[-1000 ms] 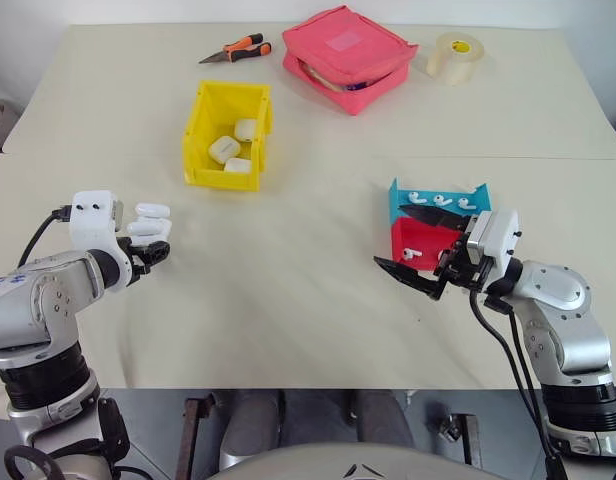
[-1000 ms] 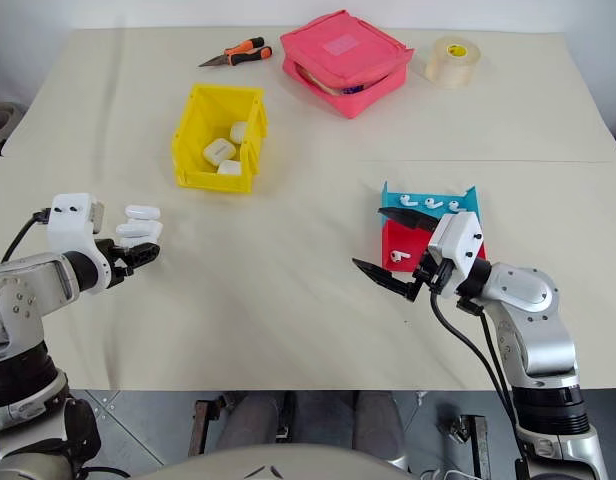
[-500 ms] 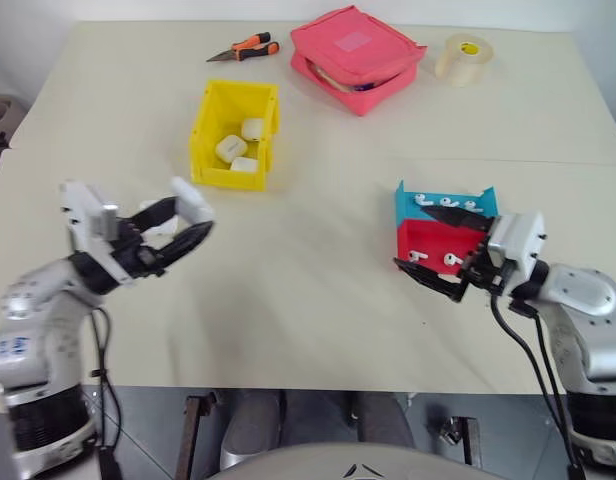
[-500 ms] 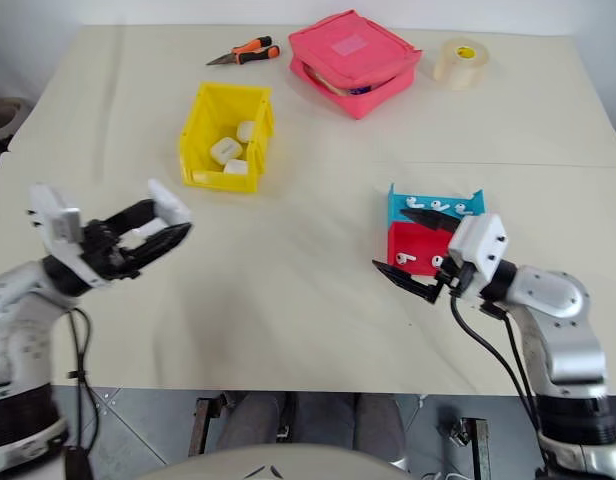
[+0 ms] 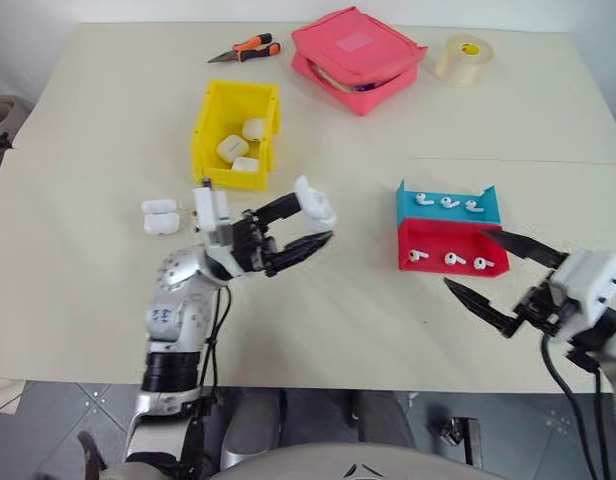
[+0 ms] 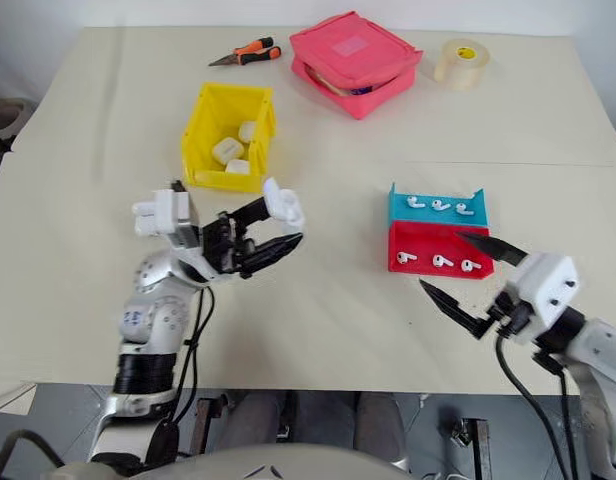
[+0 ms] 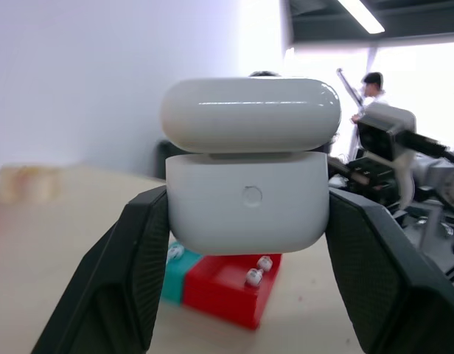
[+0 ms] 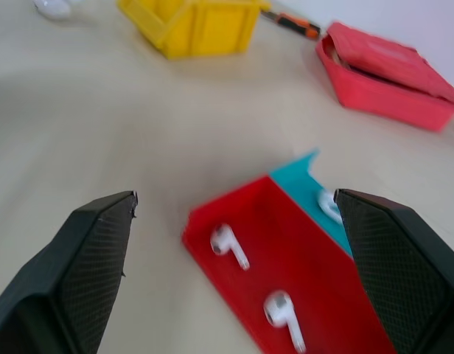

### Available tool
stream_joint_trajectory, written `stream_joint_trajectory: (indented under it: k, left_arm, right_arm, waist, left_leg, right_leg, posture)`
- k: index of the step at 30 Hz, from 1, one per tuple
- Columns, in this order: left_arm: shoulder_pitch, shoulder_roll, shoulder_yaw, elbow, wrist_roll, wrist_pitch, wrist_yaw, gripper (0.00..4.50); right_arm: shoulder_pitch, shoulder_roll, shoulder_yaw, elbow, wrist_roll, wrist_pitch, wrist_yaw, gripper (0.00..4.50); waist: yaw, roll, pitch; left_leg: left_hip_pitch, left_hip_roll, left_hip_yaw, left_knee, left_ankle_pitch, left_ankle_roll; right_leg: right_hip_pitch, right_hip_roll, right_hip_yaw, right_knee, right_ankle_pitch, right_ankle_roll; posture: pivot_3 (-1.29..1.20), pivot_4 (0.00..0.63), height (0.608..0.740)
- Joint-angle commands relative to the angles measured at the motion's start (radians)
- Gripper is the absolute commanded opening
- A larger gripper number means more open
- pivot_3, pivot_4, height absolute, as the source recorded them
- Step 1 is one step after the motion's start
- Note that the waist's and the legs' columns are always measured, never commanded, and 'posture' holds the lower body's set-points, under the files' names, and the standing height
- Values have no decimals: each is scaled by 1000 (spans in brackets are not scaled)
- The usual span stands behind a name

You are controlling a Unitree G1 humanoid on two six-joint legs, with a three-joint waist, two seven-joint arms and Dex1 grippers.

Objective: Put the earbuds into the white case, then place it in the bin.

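My left gripper [image 5: 310, 228] is clamped on a white case [image 5: 315, 202], holding it above the table [image 5: 108, 130] near the middle, between the bin [image 5: 214, 112] and the tray [image 5: 450, 230]. In the left wrist view the case [image 7: 249, 169] sits squeezed between my two black fingers [image 7: 138, 258], its lid lifted a little from the body. My right gripper [image 5: 498, 282] hangs over the table, just in front of the tray, its jaws spread wide with nothing between them. The tray has a blue back part and a red front part; three earbuds [image 5: 446, 201] lie in the blue part and three more in the red [image 5: 448, 259]. The yellow bin stands farther back on the left with three white cases [image 5: 233, 148] inside it. One more case lies on the table to the left of my left arm. At the far edge lie cutters [image 5: 243, 47] with orange handles, a pink pouch [image 5: 356, 57] and a roll of tape [image 5: 462, 57].
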Motion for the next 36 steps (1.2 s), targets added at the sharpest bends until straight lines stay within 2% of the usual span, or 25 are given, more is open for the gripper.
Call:
stream_joint_trajectory:
  k: [1, 6, 9, 12, 16, 20, 22, 26, 31, 36]
  left_arm:
    - [-34, -52, -99, 114, 50, -215, -139, 2790]
    - [-91, -138, -158, 217, 31, -281, -193, 2790]
    - [-107, -129, -179, 227, 12, -271, -255, 2790]
    - [-117, -111, -179, 226, 4, -265, -279, 2790]
    - [-114, -76, -154, 210, 2, -269, -270, 2790]
    - [-95, -52, -140, 178, -6, -254, -245, 2790]
    - [-80, -41, -143, 165, -6, -255, -243, 2790]
    - [-53, -27, -151, 138, 0, -253, -230, 2790]
    - [-28, -9, -170, 97, 0, -221, -211, 2790]
    - [-20, 1, -179, 77, 0, -207, -196, 2790]
  right_arm:
    - [83, -8, -152, 13, -13, -43, 28, 4500]
    - [173, -55, -278, 116, -27, -84, 126, 4500]
    - [201, -123, -275, 109, -63, -7, 136, 4500]
    - [175, -229, -244, 82, -24, 97, 187, 4500]
    - [45, -422, -150, 75, 36, 264, 241, 4500]
    - [-161, -600, 53, 140, 9, 340, 264, 4500]
    - [-293, -641, 181, 174, -7, 371, 261, 4500]
    - [-543, -633, 436, 236, -86, 413, 281, 4500]
    - [-762, -554, 664, 349, -243, 400, 297, 4500]
    - [-862, -496, 759, 445, -337, 347, 340, 4500]
  waist:
    - [1, 0, 0]
    - [-2, -1, 0]
    - [-9, 0, 0]
    - [-9, 1, 0]
    - [-7, 1, 0]
    - [-2, 0, 0]
    - [1, 0, 0]
    - [-4, 0, 0]
    - [-5, 0, 0]
    - [-4, 1, 0]
  left_leg:
    - [0, 0, 3, 0, 0, 1]
    - [0, 0, 8, 0, -1, 4]
    - [2, 2, 11, -1, -1, 4]
    - [3, 3, 12, -1, -1, 5]
    - [4, 4, 10, 0, -1, 5]
    - [3, 4, 4, 1, -1, 5]
    - [2, 3, 2, 1, -1, 5]
    - [-2, 0, -2, 1, -1, 5]
    - [-4, -1, -3, 2, -1, 5]
    - [-4, -1, -3, 2, -1, 5]
  right_leg:
    - [0, 0, 0, -1, 0, 0]
    - [1, 0, 2, -4, 1, 3]
    - [1, 1, 3, -4, 2, 3]
    - [1, 1, 4, -4, 2, 3]
    - [1, 1, 5, -4, 2, 4]
    - [0, 1, 4, -4, 2, 4]
    - [0, 0, 3, -5, 2, 4]
    - [-1, -3, -1, -7, 2, 4]
    - [-2, -4, -3, -8, 2, 4]
    - [-3, -4, -3, -7, 3, 4]
  posture:
    - [0, 150, 740]
    - [0, 150, 740]
    - [0, 150, 740]
    - [0, 150, 740]
    - [0, 150, 740]
    - [0, 150, 740]
    - [0, 150, 740]
    - [0, 150, 740]
    - [0, 150, 740]
    - [0, 150, 740]
